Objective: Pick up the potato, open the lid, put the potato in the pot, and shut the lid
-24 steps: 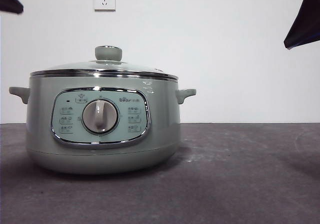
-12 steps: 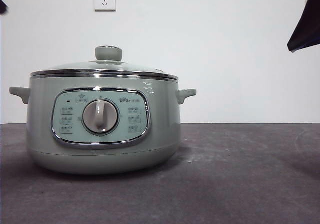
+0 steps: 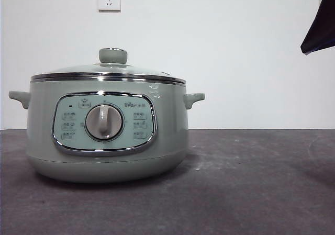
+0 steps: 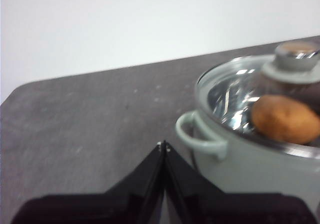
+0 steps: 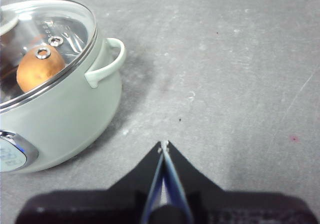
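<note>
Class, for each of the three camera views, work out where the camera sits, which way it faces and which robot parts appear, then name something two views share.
Front view: low, at table height, looking level at the pale sage-green electric pot and its domed glass lid; a dark arm tip shows at the upper right corner.
Left wrist view: on the left arm, looking down past the shut left gripper at one pot handle.
Right wrist view: on the right arm, above the shut right gripper, facing the grey table.
Shared: both wrist views show the orange-brown potato under the lid.

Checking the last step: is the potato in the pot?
In. The potato shows through the closed glass lid inside the pot.
</note>
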Controlling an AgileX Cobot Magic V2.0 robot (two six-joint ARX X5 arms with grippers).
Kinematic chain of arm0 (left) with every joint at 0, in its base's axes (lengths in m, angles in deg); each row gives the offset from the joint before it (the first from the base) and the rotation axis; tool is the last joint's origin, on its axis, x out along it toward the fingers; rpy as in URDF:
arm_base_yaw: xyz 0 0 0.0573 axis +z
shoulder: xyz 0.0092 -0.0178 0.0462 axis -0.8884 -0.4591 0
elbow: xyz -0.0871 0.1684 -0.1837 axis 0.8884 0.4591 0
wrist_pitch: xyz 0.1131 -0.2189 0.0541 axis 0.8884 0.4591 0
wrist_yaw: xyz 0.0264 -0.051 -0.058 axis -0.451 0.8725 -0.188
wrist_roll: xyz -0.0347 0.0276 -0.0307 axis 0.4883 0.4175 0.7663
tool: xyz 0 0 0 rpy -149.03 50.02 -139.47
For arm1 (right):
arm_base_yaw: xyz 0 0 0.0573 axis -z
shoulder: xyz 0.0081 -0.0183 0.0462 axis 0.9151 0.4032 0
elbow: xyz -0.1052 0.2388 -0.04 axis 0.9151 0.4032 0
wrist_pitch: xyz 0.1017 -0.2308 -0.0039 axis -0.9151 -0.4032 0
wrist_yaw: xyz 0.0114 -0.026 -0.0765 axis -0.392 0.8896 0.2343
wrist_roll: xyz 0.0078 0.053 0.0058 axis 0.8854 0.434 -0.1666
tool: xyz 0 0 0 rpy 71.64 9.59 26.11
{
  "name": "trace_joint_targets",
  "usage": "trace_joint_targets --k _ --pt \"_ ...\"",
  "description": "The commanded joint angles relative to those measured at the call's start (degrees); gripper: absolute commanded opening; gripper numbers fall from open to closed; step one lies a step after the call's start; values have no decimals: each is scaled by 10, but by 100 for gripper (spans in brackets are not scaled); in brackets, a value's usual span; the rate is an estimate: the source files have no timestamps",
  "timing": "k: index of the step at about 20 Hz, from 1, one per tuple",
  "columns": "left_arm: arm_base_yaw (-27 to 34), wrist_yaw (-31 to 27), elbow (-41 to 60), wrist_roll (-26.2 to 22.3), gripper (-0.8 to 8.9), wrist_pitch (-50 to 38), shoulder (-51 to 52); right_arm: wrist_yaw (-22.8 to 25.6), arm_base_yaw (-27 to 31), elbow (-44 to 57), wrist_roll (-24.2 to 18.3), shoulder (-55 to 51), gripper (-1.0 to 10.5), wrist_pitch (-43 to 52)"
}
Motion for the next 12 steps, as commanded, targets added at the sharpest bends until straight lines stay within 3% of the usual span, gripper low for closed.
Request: trace_joint_targets --k 1,6,12 --pt "16 1 36 -6 -1 -24 17 2 0 5 6 -1 1 3" --pt "24 1 101 -4 -1 -73 38 2 0 5 6 -1 1 3" --pt "24 0 142 7 -1 -73 62 2 0 5 6 -1 1 3"
